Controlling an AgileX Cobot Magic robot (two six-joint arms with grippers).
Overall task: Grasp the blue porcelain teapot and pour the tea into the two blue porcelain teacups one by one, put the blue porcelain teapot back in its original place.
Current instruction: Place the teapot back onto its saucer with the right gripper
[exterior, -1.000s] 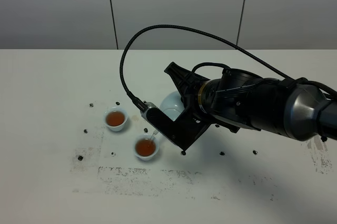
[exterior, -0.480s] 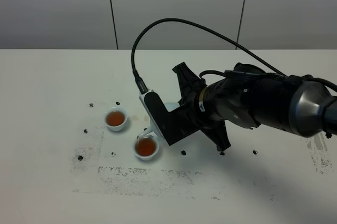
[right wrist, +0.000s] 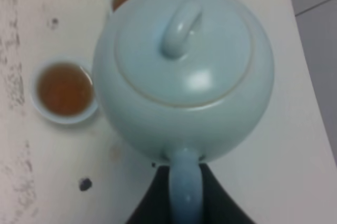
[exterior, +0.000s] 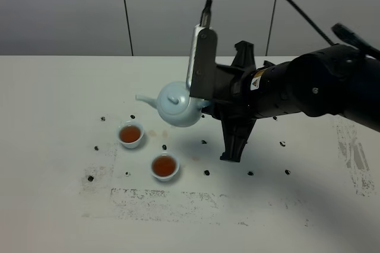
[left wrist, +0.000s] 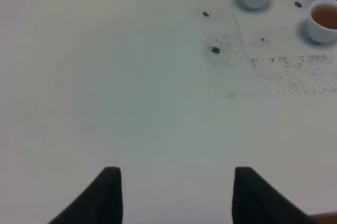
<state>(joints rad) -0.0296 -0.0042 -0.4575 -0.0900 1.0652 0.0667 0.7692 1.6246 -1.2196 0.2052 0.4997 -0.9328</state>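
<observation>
Since 0.5 s ago the blue porcelain teapot [exterior: 177,109] has come up off its pouring tilt over the nearer cup and swung back to level; the right arm [exterior: 297,89] has also risen and shifted toward the upper right of the exterior frame. Pot now sits upright near frame ctr, lid knob on top, spout pointing left, held clear of the surface [exterior: 53,205] w/ its shadow lying below and to the right of it. Right jaws are closed on the pot's loop handle: the right wrist view shows the dark tips clamped on either side of the handle, w/ the lid and belly [right wrist: 184,71] filling most of that frame. The two blue porcelain teacups stand on the surface left of ctr and below the pot in the exterior view, one [exterior: 130,134] under the spout tip, the other [exterior: 165,166] lower and to the right of it; near each other, not touching. Both hold reddish-brown tea. Small dark specks [exterior: 206,172] are scattered round the cups, plus grey scuff marks [exterior: 154,196] lower in the frame. Left jaws are open, the two dark tips spread wide w/ nothing btwn them, over bare surface; both cups show in that wrist view, well apart from the tips.
</observation>
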